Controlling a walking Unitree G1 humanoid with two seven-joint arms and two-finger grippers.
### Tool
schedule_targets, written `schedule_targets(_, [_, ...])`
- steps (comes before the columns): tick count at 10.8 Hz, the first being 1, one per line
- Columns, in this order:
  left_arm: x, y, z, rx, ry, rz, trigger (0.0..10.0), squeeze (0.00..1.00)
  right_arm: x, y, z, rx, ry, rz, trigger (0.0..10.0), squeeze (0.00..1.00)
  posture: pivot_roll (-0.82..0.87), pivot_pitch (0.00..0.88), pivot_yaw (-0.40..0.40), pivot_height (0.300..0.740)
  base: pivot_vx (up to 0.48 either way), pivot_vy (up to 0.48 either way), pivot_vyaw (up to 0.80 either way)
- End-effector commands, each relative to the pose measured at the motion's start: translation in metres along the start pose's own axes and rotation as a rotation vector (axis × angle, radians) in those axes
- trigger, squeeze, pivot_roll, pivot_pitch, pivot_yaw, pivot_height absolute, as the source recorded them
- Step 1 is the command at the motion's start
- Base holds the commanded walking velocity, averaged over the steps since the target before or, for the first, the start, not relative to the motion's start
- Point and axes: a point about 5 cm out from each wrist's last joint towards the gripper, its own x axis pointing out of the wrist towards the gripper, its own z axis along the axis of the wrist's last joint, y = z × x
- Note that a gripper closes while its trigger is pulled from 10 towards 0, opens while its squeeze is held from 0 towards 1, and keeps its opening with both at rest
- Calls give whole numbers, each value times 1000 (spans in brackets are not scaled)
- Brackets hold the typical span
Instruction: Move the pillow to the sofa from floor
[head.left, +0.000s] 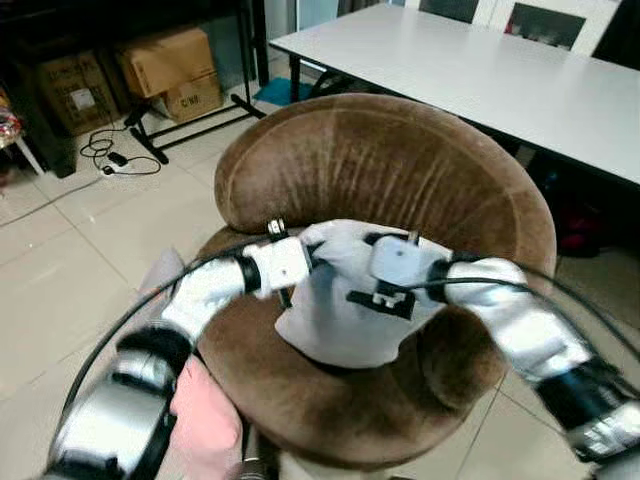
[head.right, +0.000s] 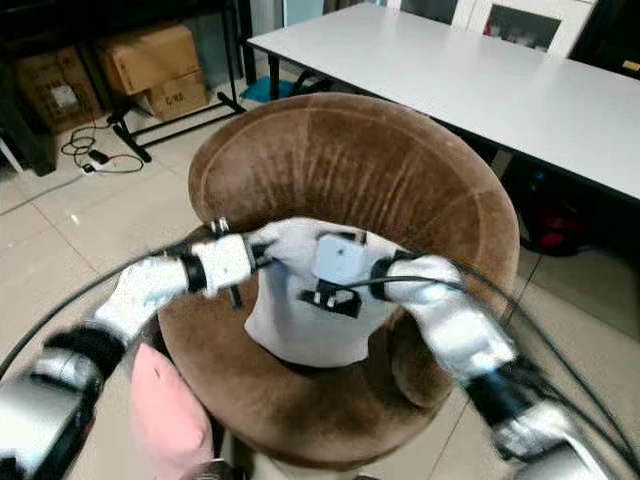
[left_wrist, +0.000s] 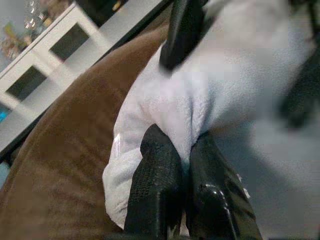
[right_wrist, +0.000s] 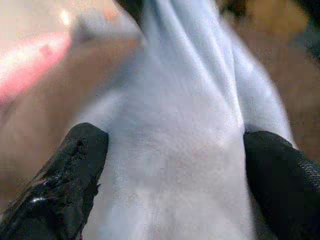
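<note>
A long white rectangular desk (head.left: 480, 70) stands behind a round brown velvet tub sofa (head.left: 400, 170) on a pale tiled floor (head.left: 60, 260). Cardboard boxes (head.left: 170, 70) sit under a dark shelf off to the robot's left, with a black cable (head.left: 110, 150) coiled on the tiles near them. A pale grey-white soft fabric pillow (head.left: 340, 310) is over the seat of the sofa, in front of the curved backrest, its lower edge touching or very close to the cushion. A pink soft item (head.left: 205, 420), perhaps another cushion, lies low beside the sofa's front on the robot's left; the blur makes it hard to tell more. The left gripper (left_wrist: 181, 170) is clenched on the pillow's upper edge, its two black fingers pinching a fold of the fabric. The right gripper (right_wrist: 175, 170) grasps the pillow on the other side, with cloth stretched taut between its spread fingertips (right_wrist: 75, 170).
</note>
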Motion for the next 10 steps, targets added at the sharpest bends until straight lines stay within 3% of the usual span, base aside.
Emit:
schedule_targets(1, [1, -1, 10, 36, -57, -8, 0, 0, 1, -1, -14, -3, 93, -16, 10000, 0, -35, 0, -8, 740, 0, 0, 0])
schedule_targets(3, [-6, -8, 14, 44, -87, 5, 0, 0, 0, 7, -30, -9, 196, 21, 10000, 0, -32, 0, -4, 740, 0, 0, 0])
schedule_targets(5, [-23, -16, 14, 38, -77, 31, 0, 0, -5, -1, -47, -16, 302, -37, 10000, 0, -26, 0, -4, 740, 0, 0, 0])
schedule_targets(6, [-35, -19, 13, 24, -47, 58, 0, 0, -9, -7, -49, 12, 302, -67, 2667, 0, -24, 0, -6, 740, 0, 0, 0])
schedule_targets(7, [-39, -19, 13, 19, -33, 67, 0, 0, -9, -8, -47, 17, 290, -58, 0, 0, -20, 0, -9, 740, 0, 0, 0])
schedule_targets(10, [-46, -17, 15, 9, 10, 82, 0, 0, -6, -2, -35, 42, 217, -30, 0, 0, -11, 0, -16, 740, 0, 0, 0])
